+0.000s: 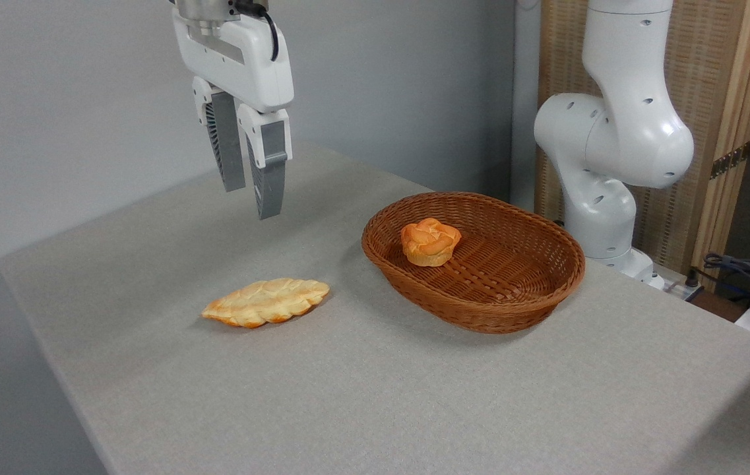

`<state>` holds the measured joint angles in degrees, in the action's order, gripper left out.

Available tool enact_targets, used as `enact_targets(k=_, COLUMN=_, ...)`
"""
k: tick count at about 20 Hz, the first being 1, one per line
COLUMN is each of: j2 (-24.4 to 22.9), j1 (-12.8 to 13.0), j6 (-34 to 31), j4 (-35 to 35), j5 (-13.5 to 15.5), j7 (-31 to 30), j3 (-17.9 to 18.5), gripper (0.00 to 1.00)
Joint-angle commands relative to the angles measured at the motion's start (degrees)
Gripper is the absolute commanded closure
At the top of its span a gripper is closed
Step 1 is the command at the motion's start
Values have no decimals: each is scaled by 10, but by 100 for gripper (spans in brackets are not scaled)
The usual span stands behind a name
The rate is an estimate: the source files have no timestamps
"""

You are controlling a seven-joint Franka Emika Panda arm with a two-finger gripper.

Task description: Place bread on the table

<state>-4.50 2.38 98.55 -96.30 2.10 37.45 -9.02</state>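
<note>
The bread point(430, 241), a small round orange-brown bun with a knotted top, lies inside the brown wicker basket point(533, 290), toward its left side. The light grey table point(375, 389) carries the basket. My gripper point(250, 203) hangs well above the table at the upper left, far from the bun and to the left of it. Its two grey fingers point(270, 173) point down with a wide gap between them and hold nothing.
A flat, pale golden leaf-shaped bread point(266, 301) lies on the table left of the basket, below the gripper. The arm's white base point(605, 171) stands behind the basket at the right. Cables point(744, 270) lie at the far right edge.
</note>
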Motion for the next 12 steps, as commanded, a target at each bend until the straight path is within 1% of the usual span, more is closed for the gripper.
enact_targets(k=1, j2=6, j1=2, j6=-21, j4=16, j5=3, j7=-14, j3=-4, gripper=0)
enact_targets(k=12, j2=5, j1=2, j6=-36, j4=16, j5=3, j7=-10, j3=-5, gripper=0)
